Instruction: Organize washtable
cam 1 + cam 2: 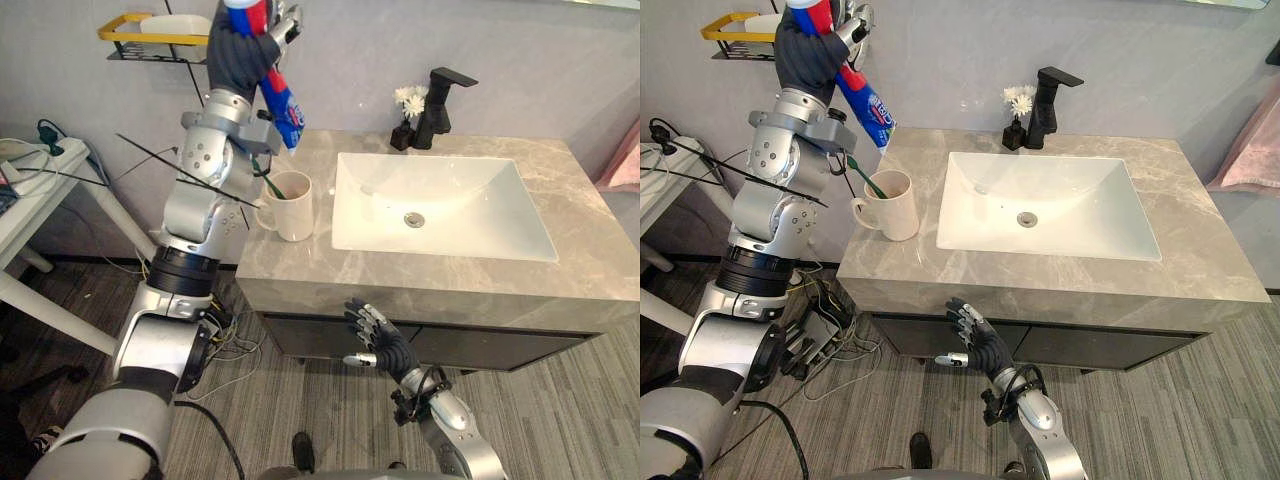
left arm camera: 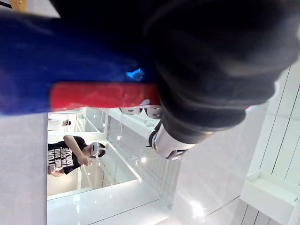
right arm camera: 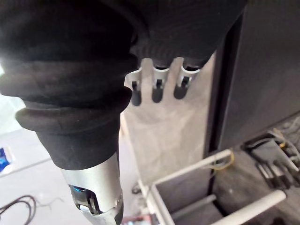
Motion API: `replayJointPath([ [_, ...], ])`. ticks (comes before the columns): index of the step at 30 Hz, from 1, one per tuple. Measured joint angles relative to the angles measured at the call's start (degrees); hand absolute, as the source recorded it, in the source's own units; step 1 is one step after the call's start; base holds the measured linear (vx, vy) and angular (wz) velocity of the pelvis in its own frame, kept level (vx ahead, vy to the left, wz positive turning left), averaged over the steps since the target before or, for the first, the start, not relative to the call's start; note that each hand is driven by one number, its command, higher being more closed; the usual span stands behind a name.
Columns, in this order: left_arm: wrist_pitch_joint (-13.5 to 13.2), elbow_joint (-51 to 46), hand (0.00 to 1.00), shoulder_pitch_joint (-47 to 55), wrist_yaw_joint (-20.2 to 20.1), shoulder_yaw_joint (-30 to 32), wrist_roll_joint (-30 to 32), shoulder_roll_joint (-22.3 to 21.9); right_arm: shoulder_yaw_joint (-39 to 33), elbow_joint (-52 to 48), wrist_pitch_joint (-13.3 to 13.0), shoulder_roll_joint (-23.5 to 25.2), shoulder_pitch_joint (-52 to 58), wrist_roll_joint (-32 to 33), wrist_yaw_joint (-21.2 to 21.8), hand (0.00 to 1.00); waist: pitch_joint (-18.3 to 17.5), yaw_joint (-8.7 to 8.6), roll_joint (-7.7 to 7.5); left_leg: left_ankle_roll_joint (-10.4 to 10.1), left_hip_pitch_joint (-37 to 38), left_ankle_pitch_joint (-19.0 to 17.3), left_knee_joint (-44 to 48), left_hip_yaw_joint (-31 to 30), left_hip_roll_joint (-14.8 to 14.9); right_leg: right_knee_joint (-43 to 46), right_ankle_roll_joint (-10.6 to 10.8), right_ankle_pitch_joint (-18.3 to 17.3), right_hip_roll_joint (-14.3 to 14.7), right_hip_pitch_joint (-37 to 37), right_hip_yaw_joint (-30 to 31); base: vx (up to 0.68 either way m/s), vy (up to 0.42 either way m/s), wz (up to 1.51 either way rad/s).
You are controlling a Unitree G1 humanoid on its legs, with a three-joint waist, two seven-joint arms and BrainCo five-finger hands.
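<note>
Left eye view is showing a yellow-rimmed wire rack point(image 1: 128, 30) hanging on the wall, just beside the raised left robot hand point(image 1: 240, 52) on its outer side. That robot hand is clamping its fingers round a toothpaste tube point(image 1: 286, 106), holding it high in the air. The tube is slanting down out of the grip, its blue body pointing downward and a red and white end poking out above the fingers. Being a soft tube, I'd guess it is going to flop rather than stand stiffly.

Below the robot hand a cream mug point(image 1: 291, 210) is sitting near the corner of the grey desk point(image 1: 590, 262), with a green toothbrush point(image 1: 266, 172) leaning in it. I'm reading this as the carrying step: the tube is heading for a home, the mug below or the rack beside, and I cannot tell which. Either way, the next move is calling for lining the tube up over its target before loosening the grip.

Further right, the right robot hand point(image 1: 375, 335) is hanging low in front of the desk, fingers apart and relaxed, holding nothing. Beyond it a white basin point(image 1: 450, 225) and a black tap point(image 1: 440, 100) are waiting.
</note>
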Motion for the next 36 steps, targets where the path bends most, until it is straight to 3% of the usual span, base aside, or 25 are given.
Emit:
replayJointPath([
  [20,0.31,3.67,1.0,2.29,0.21,0.04,1.78,-2.47,0.02,-0.14,0.0,-0.14,-0.46,-0.03,-0.02,0.0,2.61,0.01,-2.46,0.03,-1.15,0.01,0.02,0.19,0.03,0.09,-0.01,0.08,0.0,-1.17,0.1,0.0,0.0,0.0],
  [36,0.42,3.66,1.0,4.27,0.28,2.0,2.38,-4.03,-0.05,-2.49,0.0,-0.89,-1.02,0.0,0.03,0.0,4.46,-0.4,-2.66,0.05,-1.5,-0.02,0.03,0.42,0.05,0.21,-0.05,0.11,-0.03,-1.66,0.24,0.0,0.0,0.0],
])
